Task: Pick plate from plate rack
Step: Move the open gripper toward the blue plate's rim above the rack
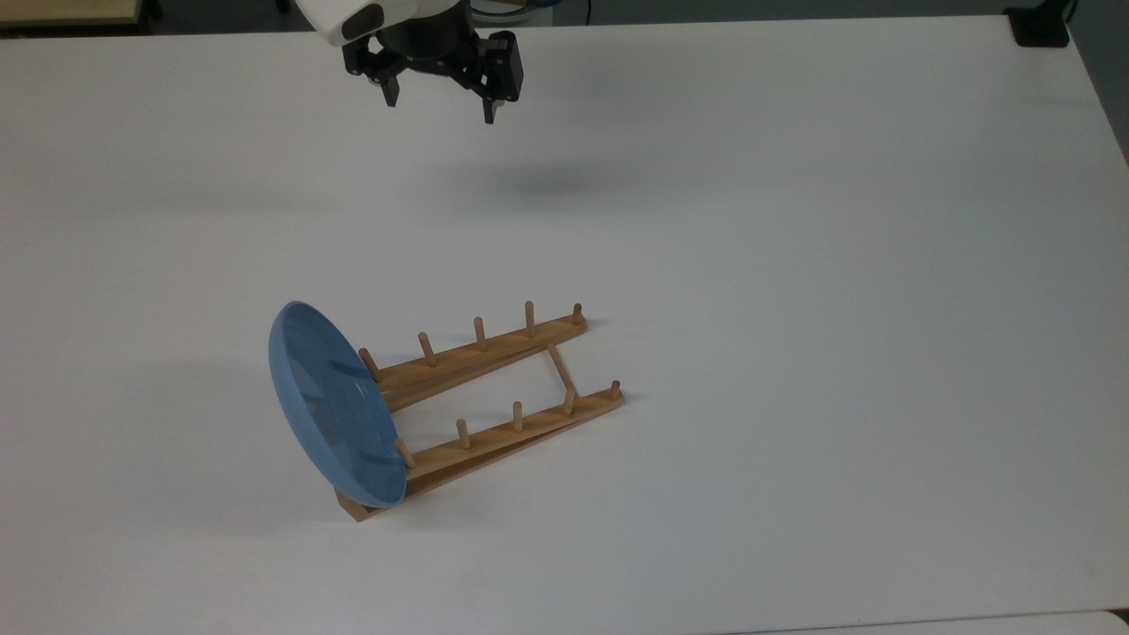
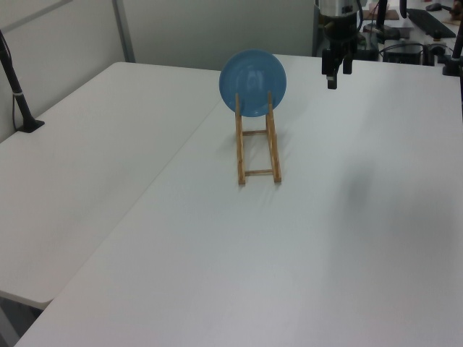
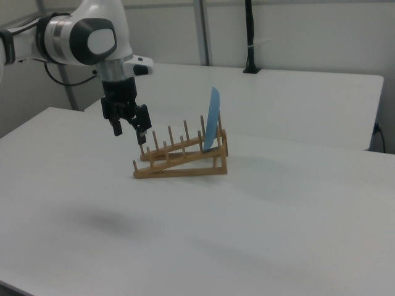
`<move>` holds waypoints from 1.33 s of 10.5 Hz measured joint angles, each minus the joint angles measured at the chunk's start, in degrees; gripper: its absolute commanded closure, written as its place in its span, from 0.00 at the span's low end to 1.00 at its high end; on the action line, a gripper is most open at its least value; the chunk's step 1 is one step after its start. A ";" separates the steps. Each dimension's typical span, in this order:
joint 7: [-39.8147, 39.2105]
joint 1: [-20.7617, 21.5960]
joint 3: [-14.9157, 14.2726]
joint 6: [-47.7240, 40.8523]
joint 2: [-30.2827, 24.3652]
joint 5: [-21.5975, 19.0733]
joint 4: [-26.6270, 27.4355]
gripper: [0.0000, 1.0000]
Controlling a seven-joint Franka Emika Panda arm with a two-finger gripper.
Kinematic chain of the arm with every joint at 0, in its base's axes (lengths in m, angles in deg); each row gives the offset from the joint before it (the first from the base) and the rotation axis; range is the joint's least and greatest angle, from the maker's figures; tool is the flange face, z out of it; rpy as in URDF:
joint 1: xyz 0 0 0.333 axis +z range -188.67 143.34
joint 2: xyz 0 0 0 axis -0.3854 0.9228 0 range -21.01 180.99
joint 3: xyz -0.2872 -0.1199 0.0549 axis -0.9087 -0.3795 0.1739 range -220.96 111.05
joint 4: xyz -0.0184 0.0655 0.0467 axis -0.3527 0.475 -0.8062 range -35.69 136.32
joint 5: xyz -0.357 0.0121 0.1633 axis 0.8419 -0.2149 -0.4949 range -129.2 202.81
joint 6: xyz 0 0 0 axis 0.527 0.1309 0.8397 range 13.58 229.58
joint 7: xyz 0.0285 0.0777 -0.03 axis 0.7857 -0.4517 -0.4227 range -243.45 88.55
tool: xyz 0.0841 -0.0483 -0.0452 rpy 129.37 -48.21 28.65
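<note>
Gripper: up in the air it hangs, the gripper [image 1: 438, 101] at the top edge of the top view, pointing down over bare tabletop [image 1: 794, 265], with its soft shadow on the surface below.
Fingers: spread wide apart, the two black fingers [image 1: 389, 90] with clear space between them and nothing in their hold; the right view shows the same gap at the gripper [image 3: 129, 132].
Plate: the light-blue plate [image 1: 335, 406] stands on edge at one end of the plate rack [image 1: 494, 397], leaning against the end pair of pegs, its hollow face turned along the rails.
Plate, other angles: face-on in the left view, a full blue disc [image 2: 252, 82] above the rails; edge-on in the right view, a thin upright sliver [image 3: 213, 125] at the raised end of the rack [image 3: 182, 159].
Rack: two long wooden rails joined by crossbars, rows of short pegs standing up, and it sits flat on the white tabletop, the other slots free.
Gap: gripper and plate well apart; in the top view the gripper is far above the rack in the picture, in the left view the gripper [image 2: 332, 74] hangs to the left view's right of the plate.
Arm: white and grey arm [image 3: 80, 37] reaches in from the right view's left.
</note>
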 measured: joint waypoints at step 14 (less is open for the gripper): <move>-8.96 -4.52 -0.03 17.85 0.67 0.80 -2.08 0.06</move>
